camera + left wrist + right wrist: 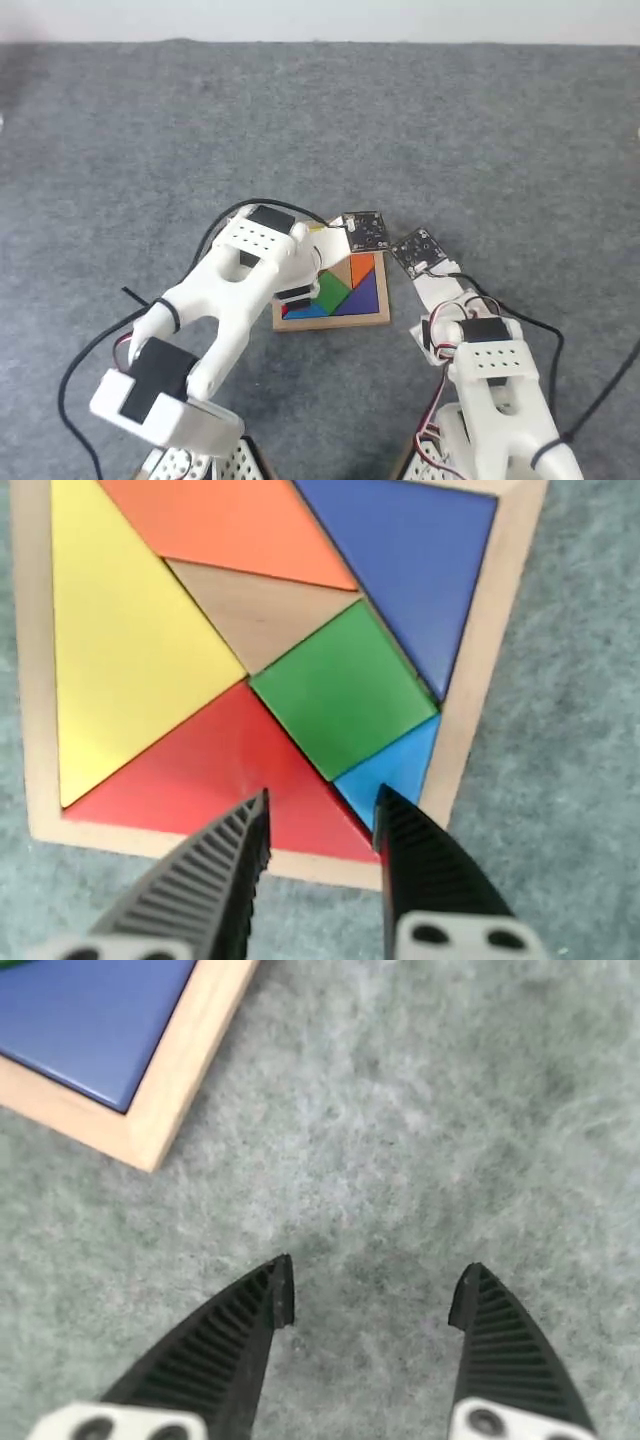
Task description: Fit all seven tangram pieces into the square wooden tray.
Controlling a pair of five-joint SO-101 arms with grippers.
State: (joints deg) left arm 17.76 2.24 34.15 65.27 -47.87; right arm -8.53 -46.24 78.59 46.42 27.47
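Left wrist view looks straight down into the square wooden tray [483, 630], and the puzzle reads as either finished or one piece short. Inside the rim lie a yellow triangle [130, 650], an orange piece [230, 525] cut off by the frame, a dark blue triangle [410, 560], a green square [345, 685], a small light blue triangle [395, 770] and a red triangle [220, 770], all flat and edge to edge. Between the yellow, orange and green pieces sits a wood-coloured triangle [265, 615] — whether it is an unpainted seventh piece or bare tray floor cannot be told.

The left gripper [321, 798] hangs above the red triangle at the tray's edge, jaws parted with nothing between them. The right gripper [376, 1265] hovers over the grey carpeted tabletop [150, 150] just off one corner of the tray, jaws part open and likewise empty. In the high view the tray lies near the middle of the tabletop, with the left arm over it and the right arm beside it.

The step in hand looks like the last seating or check. If the wood-coloured triangle is a gap, the next move calls for a small triangle lowered with its corners matched to that slot. If it is a piece, the arms need only lift away cleanly — without nudging the fitted pieces.
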